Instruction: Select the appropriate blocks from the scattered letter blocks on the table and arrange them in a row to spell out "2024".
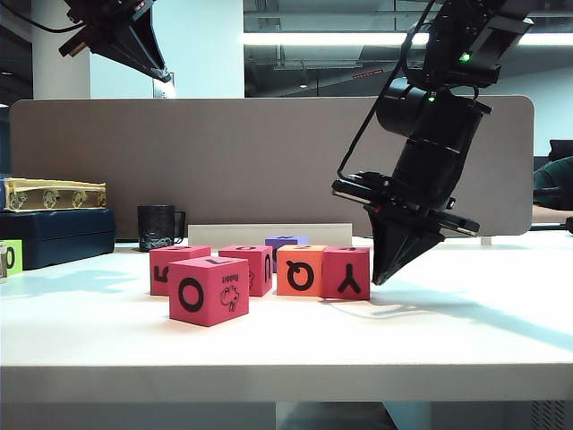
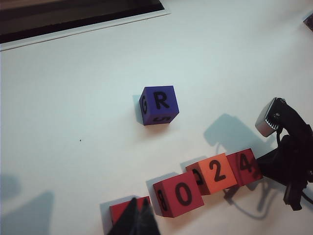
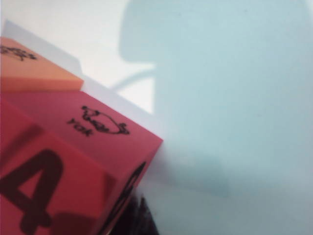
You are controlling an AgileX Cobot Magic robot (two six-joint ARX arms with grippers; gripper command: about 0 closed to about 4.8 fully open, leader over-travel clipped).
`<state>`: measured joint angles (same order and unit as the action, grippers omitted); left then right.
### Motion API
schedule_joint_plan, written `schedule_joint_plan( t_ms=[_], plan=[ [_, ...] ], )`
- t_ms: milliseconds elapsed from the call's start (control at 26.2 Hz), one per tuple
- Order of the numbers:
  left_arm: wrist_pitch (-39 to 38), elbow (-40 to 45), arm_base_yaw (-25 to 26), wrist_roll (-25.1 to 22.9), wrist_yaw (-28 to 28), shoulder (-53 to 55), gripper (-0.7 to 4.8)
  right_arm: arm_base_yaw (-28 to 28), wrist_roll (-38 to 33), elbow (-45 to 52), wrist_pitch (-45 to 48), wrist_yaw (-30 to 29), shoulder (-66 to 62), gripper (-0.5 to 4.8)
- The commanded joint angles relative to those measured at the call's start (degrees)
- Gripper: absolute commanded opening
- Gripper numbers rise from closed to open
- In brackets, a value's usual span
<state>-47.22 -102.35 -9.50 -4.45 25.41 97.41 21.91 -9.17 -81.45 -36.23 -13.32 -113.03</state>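
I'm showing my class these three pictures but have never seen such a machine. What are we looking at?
A robot with two arms, each ending in two-finger jaws. One picture comes from a camera facing the table; the others from cameras on each wrist. Foam cubes lie there: four in a row, a purple cube behind, a pink O cube in front, a green one at the left edge. The right arm has its jaws shut, empty, beside the red 4 cube. The left arm hangs high, jaws shut, holding nothing.

Purple cube (image 2: 158, 105) – R; row tops – 0 (image 2: 179, 194), 2 (image 2: 215, 173), 4 (image 2: 246, 166).
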Motion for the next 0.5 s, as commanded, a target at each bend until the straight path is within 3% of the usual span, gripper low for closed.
schedule_joint_plan(
  t_ms=[38, 497],
  plan=[
    [0.0, -0.2, 0.0, -0.1, 0.3, -0.4, -0.06, 0.5, -0.1, -0.2, 1.4, -0.3, 0.2, -0.02],
    [-1.0, -0.2, 0.0, -0.1, 0.3, -0.4, -0.06, 1.4, 0.0, -0.2, 5.0, -0.2, 0.1, -0.02]
  ],
)
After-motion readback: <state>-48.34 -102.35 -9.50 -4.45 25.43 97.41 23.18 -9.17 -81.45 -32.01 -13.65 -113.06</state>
